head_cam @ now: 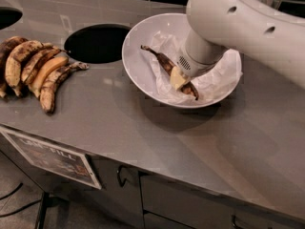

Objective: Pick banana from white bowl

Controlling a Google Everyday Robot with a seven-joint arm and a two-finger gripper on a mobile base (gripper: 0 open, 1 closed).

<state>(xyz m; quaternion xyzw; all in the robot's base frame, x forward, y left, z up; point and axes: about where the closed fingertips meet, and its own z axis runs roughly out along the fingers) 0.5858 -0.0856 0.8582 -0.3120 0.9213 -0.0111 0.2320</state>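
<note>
The thin black-brown banana (159, 58) lies slanted in the white bowl (136, 75), on crumpled white paper (221, 75), with its pointed stem toward the bowl's left rim. My gripper (180, 78) reaches down into the bowl from the upper right and is shut on the banana's middle. A cream fingertip (177, 77) shows on the banana's near side. The other finger is hidden behind the wrist. The banana's lower end pokes out below the gripper.
A bunch of plumper yellow-brown bananas (35, 68) lies at the counter's left. A round hole (97, 43) opens in the counter between the bunch and the bowl, and another hole (7, 17) sits at the far left. The counter's front edge runs below, above cabinet doors.
</note>
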